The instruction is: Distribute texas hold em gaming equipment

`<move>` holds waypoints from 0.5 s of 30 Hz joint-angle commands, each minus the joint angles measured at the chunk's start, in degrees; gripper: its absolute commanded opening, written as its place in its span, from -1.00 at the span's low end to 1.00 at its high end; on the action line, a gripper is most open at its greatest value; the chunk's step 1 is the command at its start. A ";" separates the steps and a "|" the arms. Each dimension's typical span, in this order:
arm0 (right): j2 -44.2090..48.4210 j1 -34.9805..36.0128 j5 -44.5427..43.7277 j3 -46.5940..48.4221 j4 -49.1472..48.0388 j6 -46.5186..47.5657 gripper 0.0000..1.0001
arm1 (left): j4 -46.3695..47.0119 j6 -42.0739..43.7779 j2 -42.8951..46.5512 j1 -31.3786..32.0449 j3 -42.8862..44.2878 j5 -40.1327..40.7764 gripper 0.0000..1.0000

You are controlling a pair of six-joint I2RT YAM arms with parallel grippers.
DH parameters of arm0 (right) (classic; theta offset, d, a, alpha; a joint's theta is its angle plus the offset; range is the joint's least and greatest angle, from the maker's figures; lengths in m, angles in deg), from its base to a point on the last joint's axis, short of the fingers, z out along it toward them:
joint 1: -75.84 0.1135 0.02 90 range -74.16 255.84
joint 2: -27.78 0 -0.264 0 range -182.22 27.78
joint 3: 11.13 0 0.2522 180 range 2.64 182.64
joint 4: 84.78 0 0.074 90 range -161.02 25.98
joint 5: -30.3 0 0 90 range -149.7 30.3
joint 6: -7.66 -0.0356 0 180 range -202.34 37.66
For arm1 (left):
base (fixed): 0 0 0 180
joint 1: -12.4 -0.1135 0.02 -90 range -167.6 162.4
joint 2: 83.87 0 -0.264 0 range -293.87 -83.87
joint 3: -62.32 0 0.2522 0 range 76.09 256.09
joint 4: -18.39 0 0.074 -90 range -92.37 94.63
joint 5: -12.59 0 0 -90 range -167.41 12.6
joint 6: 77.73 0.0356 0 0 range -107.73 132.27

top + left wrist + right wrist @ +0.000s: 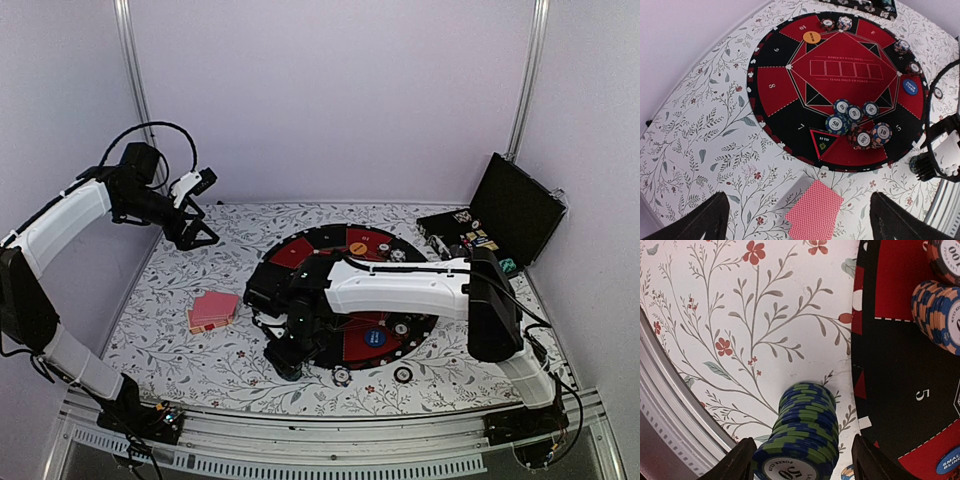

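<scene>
The right end effector (800,464) stands spread astride the green-and-blue chip stack (802,425), which sits on the floral worktop (730,340) just off the rim of the round mat (890,370). One finger seems to touch the stack while the other shows a gap, so an uneven squeeze could shove the tall column sideways, or pinch only the lower chips and spill the rest. A blue-and-orange chip stack (940,315) on the mat and the metal rail (670,405) flank the spot, while the left end effector (197,228), fingers wide apart, hangs well away beyond the pink-backed cards (212,311).
</scene>
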 commanded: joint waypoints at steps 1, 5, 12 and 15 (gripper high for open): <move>-1.24 0.35 -1.59 1.73 0.88 0.59 0.32 | -1.22 0.05 1.46 -0.14 1.53 -0.17 0.99; -1.16 0.31 -1.51 1.86 0.68 0.68 0.22 | -1.32 0.07 1.37 -0.08 1.61 -0.08 0.99; -0.99 0.34 -1.42 1.70 0.75 0.64 0.05 | -1.33 0.06 1.28 -0.08 1.96 0.02 0.99; -1.04 0.31 -1.33 1.68 0.68 0.71 0.00 | -1.29 0.15 1.30 -0.08 2.12 0.18 0.99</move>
